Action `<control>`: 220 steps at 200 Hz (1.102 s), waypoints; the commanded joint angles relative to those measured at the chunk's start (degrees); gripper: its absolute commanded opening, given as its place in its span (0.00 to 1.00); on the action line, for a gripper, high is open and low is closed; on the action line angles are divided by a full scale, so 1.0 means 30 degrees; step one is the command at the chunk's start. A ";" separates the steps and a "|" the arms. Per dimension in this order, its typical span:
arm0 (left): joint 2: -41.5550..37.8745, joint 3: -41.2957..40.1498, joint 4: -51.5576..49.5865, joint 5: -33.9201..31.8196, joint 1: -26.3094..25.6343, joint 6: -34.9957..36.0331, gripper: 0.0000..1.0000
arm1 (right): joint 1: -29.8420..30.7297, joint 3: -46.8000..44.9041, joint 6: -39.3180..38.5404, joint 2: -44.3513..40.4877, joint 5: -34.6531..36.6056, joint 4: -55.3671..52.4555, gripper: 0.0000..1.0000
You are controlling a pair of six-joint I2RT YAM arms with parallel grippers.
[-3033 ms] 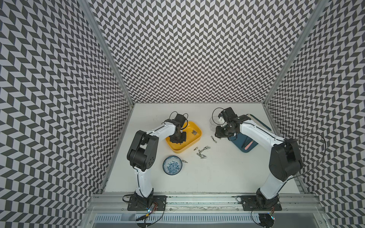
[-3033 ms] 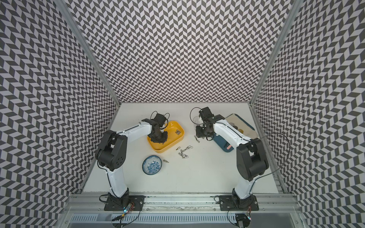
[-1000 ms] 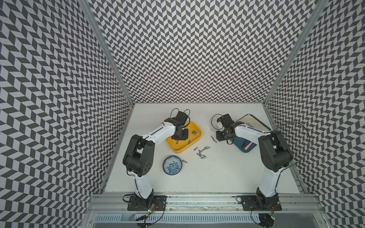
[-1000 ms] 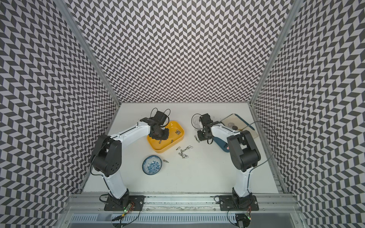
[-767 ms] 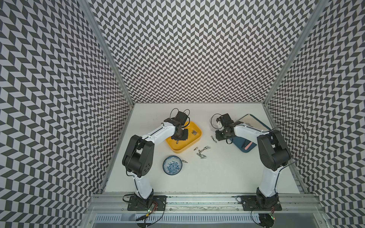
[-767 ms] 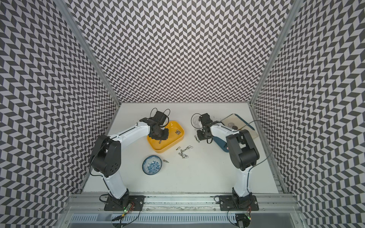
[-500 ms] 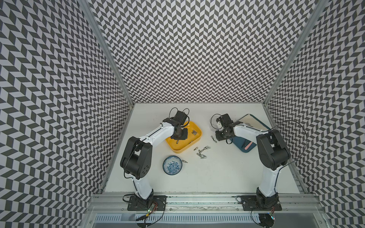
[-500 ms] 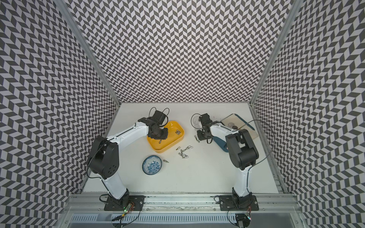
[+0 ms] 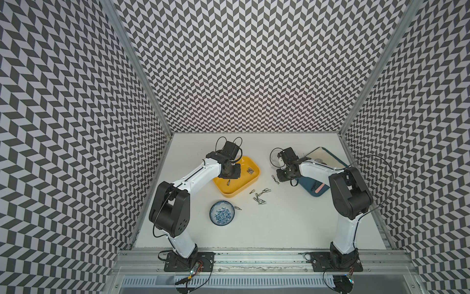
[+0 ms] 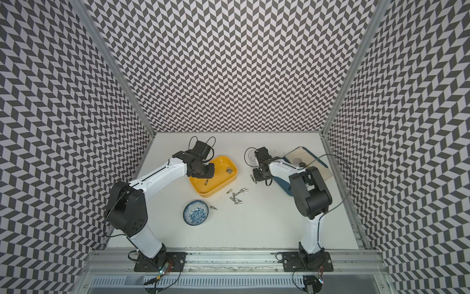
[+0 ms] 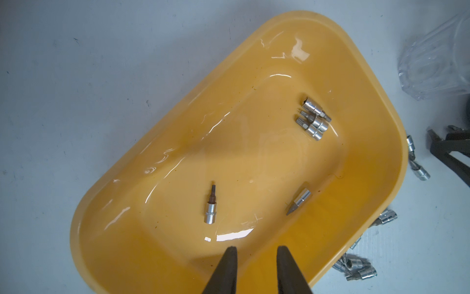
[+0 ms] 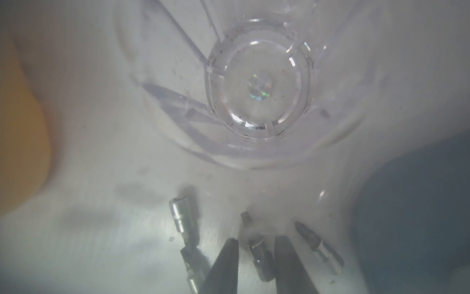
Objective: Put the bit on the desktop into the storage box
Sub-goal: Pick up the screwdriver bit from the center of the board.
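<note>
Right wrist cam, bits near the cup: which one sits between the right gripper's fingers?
The middle bit, straddled by the right gripper; the neighbouring bits lie outside its fingers.

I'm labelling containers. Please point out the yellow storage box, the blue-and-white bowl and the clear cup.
storage box (image 9: 241, 182), in a top view, bare yellow floor.
patterned bowl (image 9: 215, 219), in a top view, inner wall near rim.
clear cup (image 12: 259, 86), right wrist view, centre of its base.

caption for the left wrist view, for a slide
Left tool open above the yellow storage box holding five bits, more bits loose on the desktop outside.
</note>
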 commanded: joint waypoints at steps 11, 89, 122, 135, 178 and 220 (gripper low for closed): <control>-0.0964 -0.0418 -0.0320 -0.0089 0.0000 -0.0070 0.31 | 0.0219 -0.0461 0.0065 0.0515 0.0284 0.0013 0.25; -0.2240 -0.0608 -0.0173 0.0959 -0.0735 -0.0957 0.31 | 0.0383 -0.0952 0.0256 0.0610 0.0217 -0.0189 0.17; -0.2693 -0.0705 -0.0513 0.0831 -0.1489 -0.1171 0.32 | 0.0524 -0.0847 0.0217 0.1027 0.0566 -0.0633 0.21; -0.2931 -0.1098 -0.0520 0.0703 -0.1523 -0.1240 0.32 | 0.0609 -0.0857 0.0209 0.1186 0.0698 -0.0785 0.23; -0.3733 -0.2030 -0.0508 0.0442 -0.1523 -0.1347 0.32 | 0.0712 -0.0980 0.0227 0.1071 0.0843 -0.0958 0.19; -0.4046 -0.2379 -0.0551 0.0442 -0.1553 -0.1374 0.32 | 0.0691 -0.0837 0.0603 0.0108 -0.0675 -0.1016 0.02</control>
